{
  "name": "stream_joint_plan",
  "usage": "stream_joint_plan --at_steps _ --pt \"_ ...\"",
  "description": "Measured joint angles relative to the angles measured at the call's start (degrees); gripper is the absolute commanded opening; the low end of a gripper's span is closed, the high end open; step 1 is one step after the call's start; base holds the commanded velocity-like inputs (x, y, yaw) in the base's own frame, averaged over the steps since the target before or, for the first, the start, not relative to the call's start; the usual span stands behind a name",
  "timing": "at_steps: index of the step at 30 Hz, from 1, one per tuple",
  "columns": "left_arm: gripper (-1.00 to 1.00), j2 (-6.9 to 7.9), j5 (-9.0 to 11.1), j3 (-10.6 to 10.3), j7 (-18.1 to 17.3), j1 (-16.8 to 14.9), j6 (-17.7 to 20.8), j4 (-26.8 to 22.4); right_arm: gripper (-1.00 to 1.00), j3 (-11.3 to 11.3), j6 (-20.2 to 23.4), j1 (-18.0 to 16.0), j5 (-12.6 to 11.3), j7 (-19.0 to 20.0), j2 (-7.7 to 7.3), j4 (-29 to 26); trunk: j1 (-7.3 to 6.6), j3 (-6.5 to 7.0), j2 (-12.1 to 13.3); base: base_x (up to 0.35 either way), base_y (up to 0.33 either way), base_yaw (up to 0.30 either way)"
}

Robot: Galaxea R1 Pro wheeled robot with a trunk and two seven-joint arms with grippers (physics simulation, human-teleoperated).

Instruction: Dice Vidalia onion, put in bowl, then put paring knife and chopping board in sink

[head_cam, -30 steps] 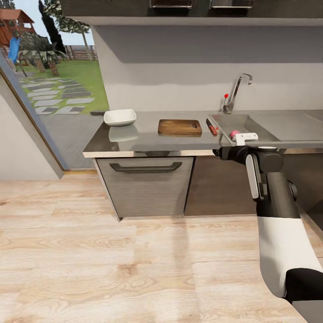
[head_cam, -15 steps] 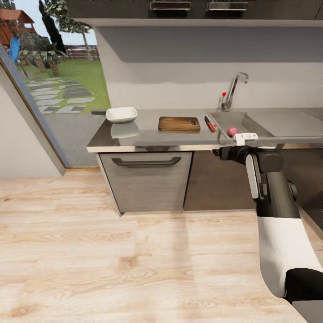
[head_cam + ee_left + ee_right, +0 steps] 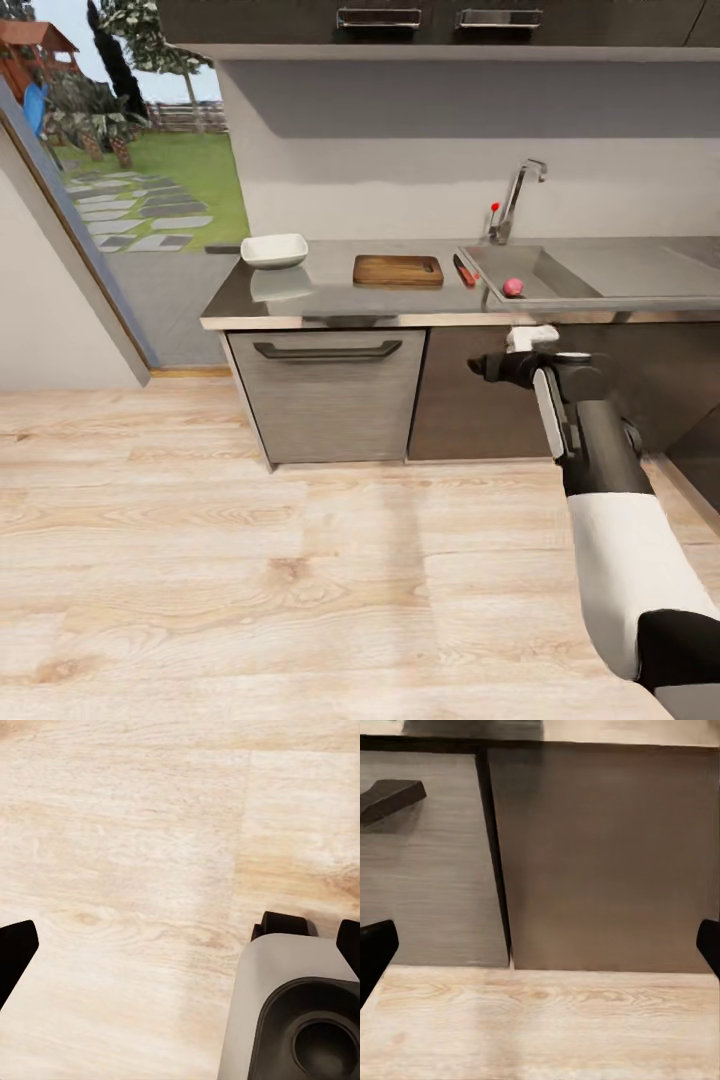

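While the pale wooden plank floor (image 3: 250,560) spreads across the foreground of the head view, the long grey brushed-steel countertop (image 3: 330,296) runs along the back wall above dark cabinets (image 3: 325,395) with a black bar handle (image 3: 326,350). Beyond the countertop's left end a glass opening shows a green lawn with stepping stones (image 3: 160,190). No writing, label or brand mark can be read on anything.

Set into the countertop's right part is the rectangular stainless-steel sink (image 3: 545,272), with a flat drainer (image 3: 640,266) to its right and a tall curved chrome tap (image 3: 518,200) with a small red knob behind it. The robot's right arm (image 3: 600,500), white and dark grey, reaches forward in front of the cabinets, below the countertop's edge and under the sink.

Near the countertop's left end sits the shallow white bowl with a squarish rim (image 3: 274,250). Well to its right, the rectangular brown wooden chopping board (image 3: 398,270) lies flat, its handle slot toward the sink. Between board and sink lies the red-handled paring knife (image 3: 465,271), just beside the basin's left rim. The small round pinkish-red Vidalia onion (image 3: 513,287) rests inside the basin near its front wall.

The right hand (image 3: 540,945) faces the cabinet fronts, its dark fingertips (image 3: 375,952) spread wide apart with nothing between them. The left hand (image 3: 180,945) points at the floor beside the grey robot base (image 3: 300,1012), likewise spread wide and holding nothing.
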Motion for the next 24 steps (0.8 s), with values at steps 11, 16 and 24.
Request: stream_joint_plan --at_steps 11,16,24 --pt "1.00 0.00 0.0 0.0 0.0 0.0 0.0 0.0 1.00 0.0 -25.6 1.7 0.2 0.2 -0.50 29.1 -0.01 0.01 0.0 0.000 0.000 0.000" --pt "1.00 0.00 0.0 0.0 0.0 0.0 0.0 0.0 1.00 0.1 -33.5 1.7 0.3 0.2 -0.51 38.3 -0.01 0.01 0.0 0.000 0.000 0.000" --pt "1.00 0.00 0.0 0.0 0.0 0.0 0.0 0.0 1.00 0.1 -44.7 1.7 0.5 0.4 -0.58 51.9 -0.01 0.01 0.0 0.000 0.000 0.000"
